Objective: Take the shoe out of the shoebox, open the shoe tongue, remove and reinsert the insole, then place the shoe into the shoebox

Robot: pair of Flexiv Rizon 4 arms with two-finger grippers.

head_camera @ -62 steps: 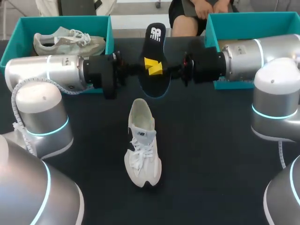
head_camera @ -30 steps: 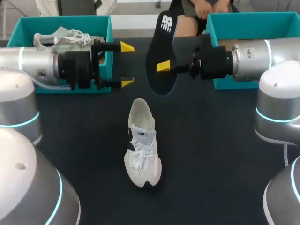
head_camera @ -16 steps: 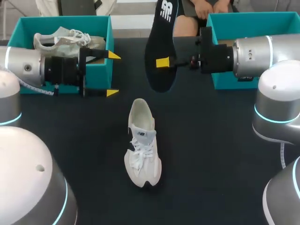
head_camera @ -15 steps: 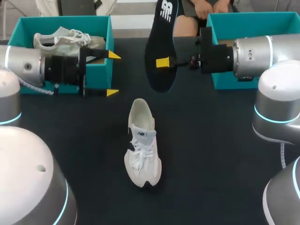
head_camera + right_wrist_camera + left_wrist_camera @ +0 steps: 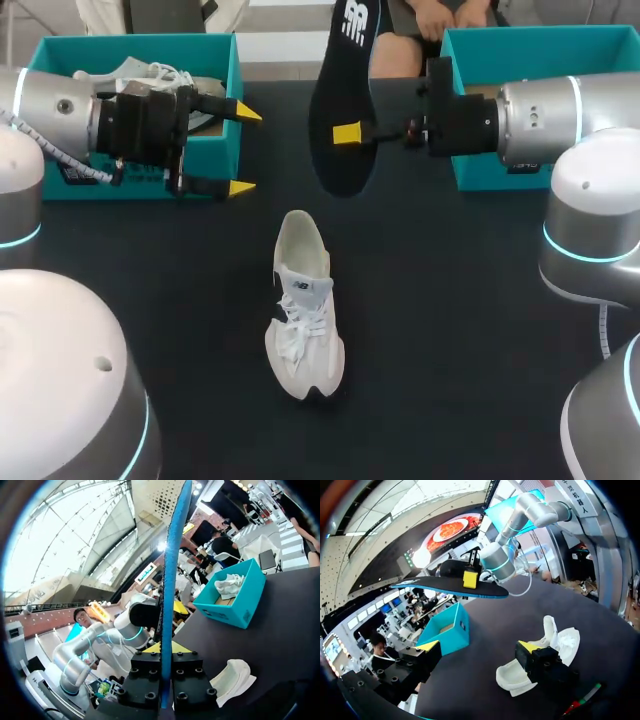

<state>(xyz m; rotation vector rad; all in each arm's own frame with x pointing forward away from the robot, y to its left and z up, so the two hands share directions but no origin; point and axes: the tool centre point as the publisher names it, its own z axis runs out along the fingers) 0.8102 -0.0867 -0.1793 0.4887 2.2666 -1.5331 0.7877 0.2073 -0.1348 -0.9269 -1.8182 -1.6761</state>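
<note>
A white shoe (image 5: 303, 305) lies on the dark table, toe toward me; in the left wrist view the shoe (image 5: 511, 677) shows under and ahead of that gripper. My right gripper (image 5: 347, 133) is shut on the black insole (image 5: 346, 70), holding it in the air above the table's far middle. In the right wrist view the insole (image 5: 172, 570) stands edge-on between the fingers (image 5: 165, 648). My left gripper (image 5: 243, 150) is open and empty in front of the left shoebox, left of the insole. From the left wrist, the gripper (image 5: 480, 647) faces the insole (image 5: 445, 584).
A teal shoebox (image 5: 130, 41) at the far left holds another pale shoe (image 5: 150, 74). A second teal shoebox (image 5: 540, 36) stands at the far right, behind my right arm. The table is dark around the white shoe.
My open left gripper has pulled back to the left, away from the insole, and turned a lot. My right gripper has raised the insole a little. The shoe has not moved.
</note>
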